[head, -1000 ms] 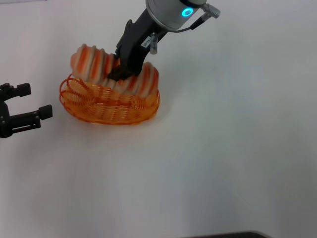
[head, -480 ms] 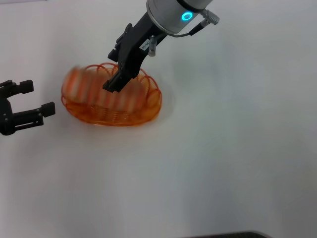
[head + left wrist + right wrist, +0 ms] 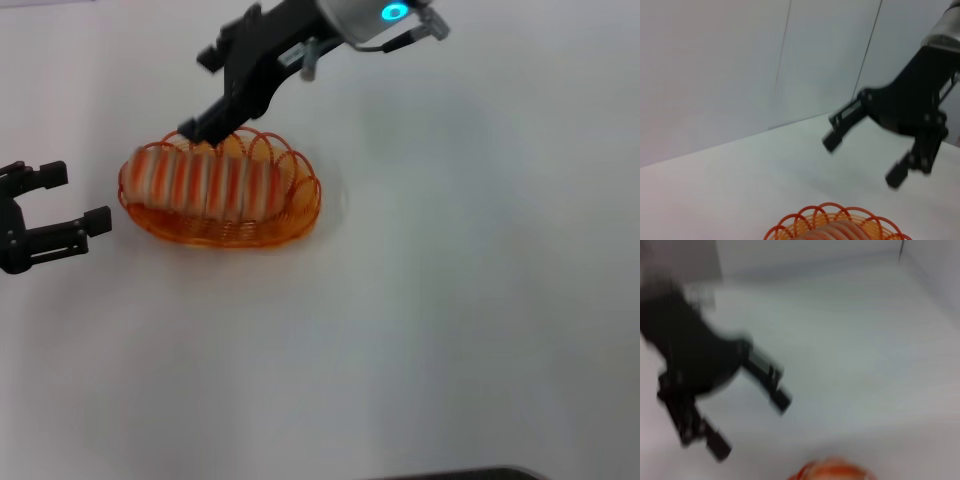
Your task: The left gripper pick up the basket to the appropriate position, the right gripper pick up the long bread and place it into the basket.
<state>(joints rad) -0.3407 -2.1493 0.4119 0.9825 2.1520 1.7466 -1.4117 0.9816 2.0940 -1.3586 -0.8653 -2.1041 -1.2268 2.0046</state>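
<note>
The orange wire basket (image 3: pixel 232 233) stands on the white table, left of centre. The long bread (image 3: pixel 205 186) lies flat inside it, lengthwise. My right gripper (image 3: pixel 197 92) is open and empty, raised above the basket's back rim and clear of the bread. My left gripper (image 3: pixel 75 197) is open and empty, just left of the basket, not touching it. The left wrist view shows the right gripper (image 3: pixel 862 160) open above the basket rim (image 3: pixel 830 212). The right wrist view shows the left gripper (image 3: pixel 750 427) blurred, with the basket's edge (image 3: pixel 832 471) at the bottom.
The white table (image 3: pixel 450 320) stretches wide to the right and front of the basket. A pale wall (image 3: pixel 740 65) stands behind the table in the left wrist view.
The right gripper let go of the long bread, which dropped flat into the basket. The gripper then opened and rose up and back. The left gripper stayed put.
</note>
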